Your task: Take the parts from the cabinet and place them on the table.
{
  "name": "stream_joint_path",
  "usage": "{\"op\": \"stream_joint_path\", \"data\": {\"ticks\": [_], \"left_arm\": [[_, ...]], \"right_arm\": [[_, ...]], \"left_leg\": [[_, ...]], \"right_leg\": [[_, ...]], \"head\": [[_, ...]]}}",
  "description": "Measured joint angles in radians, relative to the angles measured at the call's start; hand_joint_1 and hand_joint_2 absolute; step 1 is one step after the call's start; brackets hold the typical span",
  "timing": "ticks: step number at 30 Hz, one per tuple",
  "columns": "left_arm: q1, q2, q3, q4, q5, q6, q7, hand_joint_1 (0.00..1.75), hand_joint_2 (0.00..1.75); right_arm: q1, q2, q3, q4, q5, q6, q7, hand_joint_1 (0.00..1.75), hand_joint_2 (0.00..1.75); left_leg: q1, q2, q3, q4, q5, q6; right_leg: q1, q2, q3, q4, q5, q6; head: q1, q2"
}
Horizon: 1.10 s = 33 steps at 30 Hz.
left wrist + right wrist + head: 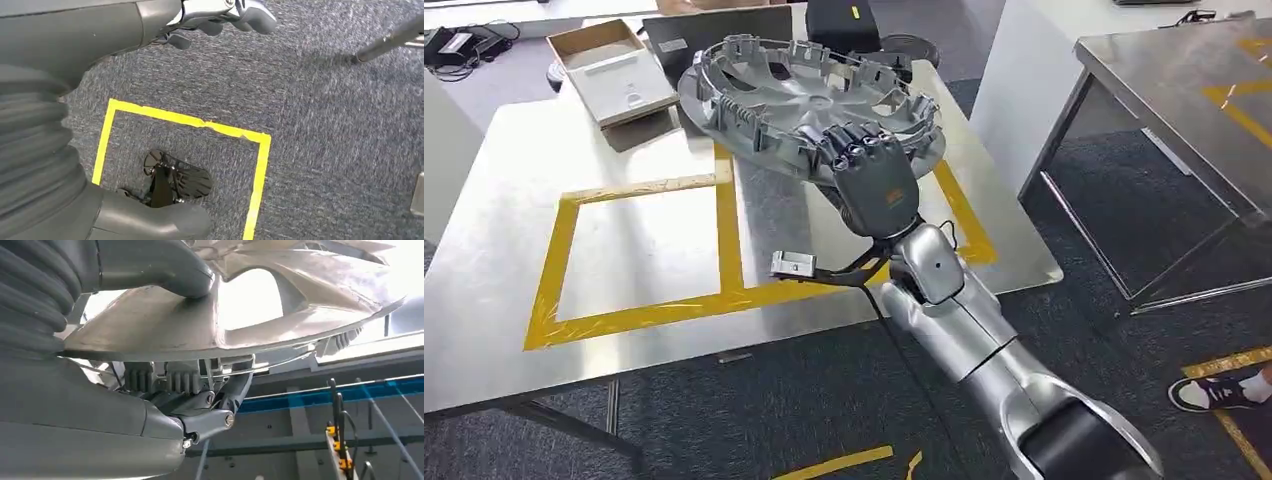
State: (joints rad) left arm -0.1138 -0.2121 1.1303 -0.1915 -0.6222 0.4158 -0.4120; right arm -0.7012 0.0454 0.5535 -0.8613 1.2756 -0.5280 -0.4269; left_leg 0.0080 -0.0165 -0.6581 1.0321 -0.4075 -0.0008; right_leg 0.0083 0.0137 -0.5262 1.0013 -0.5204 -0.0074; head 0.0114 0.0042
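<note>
Head view, part: The right hand (876, 178) grips the near rim of a big grey wheel cover (809, 100). The cover is over the far right part of the shiny surface (504, 190). It is tilted, with its ribbed inner side facing up. It is round, so it has no long side. I cannot tell if its far edge touches the surface.
Head view, place: Yellow tape (639, 187) marks boxes on the surface. The cover hangs over the right box. A cardboard tray (612, 70) sits just beside it at the far end. A person's shoe (1214, 392) is on the floor, well apart.
Left wrist view: The left hand (220, 20) hangs over the grey carpet (325, 110). Its fingers are open and hold nothing.
Right wrist view: The thick thumb (165, 270) presses one face of the cover and the dark fingers (200, 412) press the other, so the rim is pinched between them.
Step now: I think this is turning the cover over in the air.
How to do it well: Make the cover flat first. Lower it slowly inside the right box, away from the tray. Let go only when it rests flat, so it does not slide or tip.
</note>
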Motion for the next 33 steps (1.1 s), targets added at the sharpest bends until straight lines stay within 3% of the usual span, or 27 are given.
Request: {"op": "stream_joint_path", "data": {"ticks": [4,8,12,18,24,25,30,31,33], "left_arm": [[0.000,0.000,-0.009,0.000,-0.006,-0.001,0.004,0.00,1.75],[0.002,0.000,-0.017,0.000,-0.014,-0.009,0.003,0.00,1.75],[0.002,-0.002,-0.024,0.001,-0.010,-0.034,0.002,0.00,1.75],[0.004,-0.002,-0.024,0.001,0.006,-0.048,-0.010,0.00,1.75],[0.008,-0.002,-0.024,0.002,0.008,-0.053,-0.008,0.00,1.75],[0.008,-0.002,-0.024,0.002,0.008,-0.053,-0.005,0.00,1.75],[0.006,-0.002,-0.024,0.002,0.007,-0.045,-0.002,0.00,1.75],[0.006,-0.002,-0.024,0.002,0.001,-0.051,-0.006,0.00,0.00],[0.003,-0.002,-0.024,0.002,-0.004,-0.053,-0.008,0.00,0.00]], "right_arm": [[-0.010,0.038,-0.021,0.053,-0.069,-0.001,-0.027,1.75,1.75],[-0.035,0.061,-0.022,0.122,-0.025,-0.002,0.018,1.75,1.75],[-0.085,0.077,-0.021,0.210,0.056,-0.003,0.121,1.75,1.75],[-0.154,0.079,-0.042,0.322,0.077,0.010,0.209,1.75,1.75],[-0.177,0.061,-0.069,0.367,0.081,-0.003,0.226,1.75,1.75],[-0.179,0.058,-0.071,0.371,0.081,-0.009,0.227,0.00,0.00],[-0.198,0.045,-0.098,0.381,0.073,-0.046,0.217,0.00,0.00],[-0.204,0.042,-0.103,0.382,0.070,-0.048,0.206,0.00,0.00],[-0.214,0.039,-0.113,0.384,0.064,-0.055,0.189,0.00,0.00]], "left_leg": [[0.002,0.000,0.002,-0.001,0.001,-0.001],[0.002,0.000,0.002,-0.002,0.001,-0.002],[0.002,0.000,0.002,-0.002,0.002,-0.003],[0.002,0.000,0.002,-0.002,0.002,-0.003],[0.002,0.000,0.002,-0.002,0.002,-0.003],[0.002,0.000,0.002,-0.002,0.002,-0.003],[0.002,0.000,0.003,-0.002,0.002,-0.003],[0.002,0.000,0.003,-0.002,0.002,-0.003],[0.002,0.000,0.005,-0.003,0.001,-0.003]], "right_leg": [[0.000,0.000,0.002,0.001,0.000,0.000],[0.000,0.000,0.002,0.002,0.000,-0.001],[0.000,0.000,0.001,0.002,0.000,-0.001],[0.000,0.000,0.001,0.002,0.000,-0.001],[0.000,0.000,0.001,0.002,-0.001,-0.001],[0.000,0.000,0.001,0.002,0.000,-0.001],[0.000,0.000,0.001,0.002,-0.001,-0.001],[0.000,0.000,0.001,0.002,-0.001,-0.001],[0.000,0.000,0.001,0.002,-0.001,-0.001]], "head": [[0.000,0.000],[0.000,0.000],[0.000,0.000],[0.000,0.000],[0.000,0.000],[0.000,0.000],[0.000,0.000],[0.000,0.000],[0.000,0.000]]}}
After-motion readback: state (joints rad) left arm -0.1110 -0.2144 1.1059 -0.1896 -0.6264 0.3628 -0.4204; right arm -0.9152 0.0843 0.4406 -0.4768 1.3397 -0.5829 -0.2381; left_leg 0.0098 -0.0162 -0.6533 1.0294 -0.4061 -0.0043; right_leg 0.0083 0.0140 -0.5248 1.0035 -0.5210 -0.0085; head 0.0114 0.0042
